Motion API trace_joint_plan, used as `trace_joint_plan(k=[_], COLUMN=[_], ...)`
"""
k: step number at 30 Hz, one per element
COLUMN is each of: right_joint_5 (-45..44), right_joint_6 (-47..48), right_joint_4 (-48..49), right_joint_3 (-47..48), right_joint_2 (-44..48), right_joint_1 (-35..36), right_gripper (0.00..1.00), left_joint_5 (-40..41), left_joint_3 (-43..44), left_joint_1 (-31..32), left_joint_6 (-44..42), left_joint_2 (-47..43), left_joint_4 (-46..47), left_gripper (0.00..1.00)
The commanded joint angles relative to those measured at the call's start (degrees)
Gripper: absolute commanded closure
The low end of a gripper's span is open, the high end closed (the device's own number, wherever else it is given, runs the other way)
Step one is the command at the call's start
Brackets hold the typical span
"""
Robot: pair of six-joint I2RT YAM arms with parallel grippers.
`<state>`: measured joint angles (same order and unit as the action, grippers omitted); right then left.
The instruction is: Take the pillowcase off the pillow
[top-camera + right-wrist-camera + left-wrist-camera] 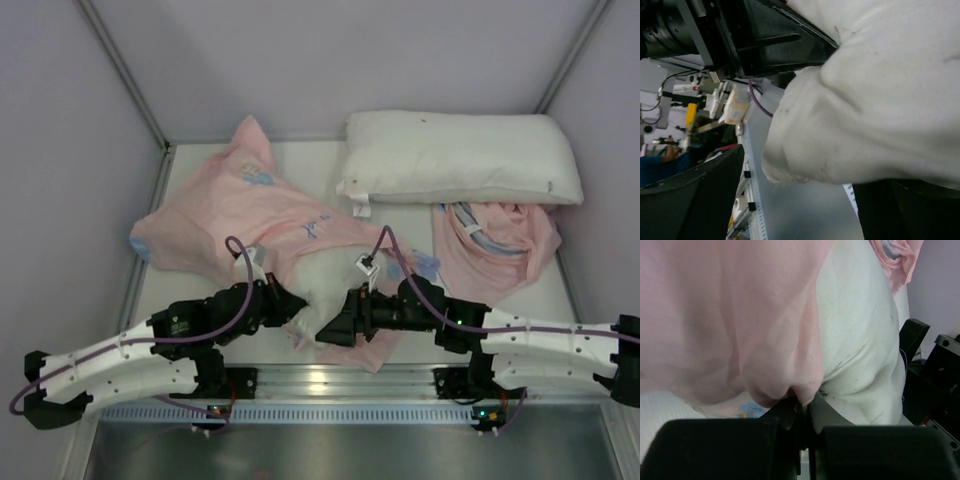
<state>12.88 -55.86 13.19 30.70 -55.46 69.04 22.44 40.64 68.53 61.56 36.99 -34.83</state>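
The pillowcase (250, 215) lies pink side up at the left centre, with a little blue print showing. The white pillow (322, 278) sticks out of its near end. My left gripper (292, 305) is shut on a fold of the pink pillowcase (740, 320) at its opening; the wrist view shows the jaws (802, 407) pinching the cloth beside the bare pillow (860, 340). My right gripper (335, 328) is open at the pillow's near corner. In the right wrist view the pillow corner (865, 115) hangs between and over its spread fingers (800, 200).
A second white pillow (460, 158) with a small corner tag (360, 208) lies at the back right. Another crumpled pink case (497, 245) lies in front of it. The enclosure walls stand on three sides and the metal rail (330, 380) runs along the near edge.
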Motion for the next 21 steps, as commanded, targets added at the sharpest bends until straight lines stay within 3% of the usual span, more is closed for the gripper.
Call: trace_joint_plan(k=[1, 4, 10, 14, 21], right_joint_5=[-13.86, -27.24, -36.25, -36.97, -37.14], right_joint_6=[6.89, 7.60, 6.99, 6.90, 9.62], right_joint_4=[-18.97, -33.70, -40.35, -40.35, -36.85], right_joint_3=[5.42, 6.13, 5.78, 7.62, 12.81], right_joint_2=[5.79, 12.38, 21.88, 17.95, 2.74], right_joint_1=[1.37, 1.28, 0.40, -3.20, -6.45], right_gripper=[0.19, 0.16, 0.15, 0.23, 0.33], left_joint_5=[5.25, 6.30, 4.81, 4.02, 2.79], left_joint_3=[0.40, 0.14, -0.12, -1.00, -1.01], left_joint_1=[-0.24, -0.24, -0.24, -0.24, -0.24], left_joint_6=[-1.18, -0.66, 0.23, 1.02, 1.28], left_joint_2=[-4.28, -9.37, -16.68, -19.50, -20.64], left_joint_4=[1.26, -1.99, -7.00, -8.23, -8.59], left_gripper=[1.00, 1.00, 1.00, 1.00, 1.00])
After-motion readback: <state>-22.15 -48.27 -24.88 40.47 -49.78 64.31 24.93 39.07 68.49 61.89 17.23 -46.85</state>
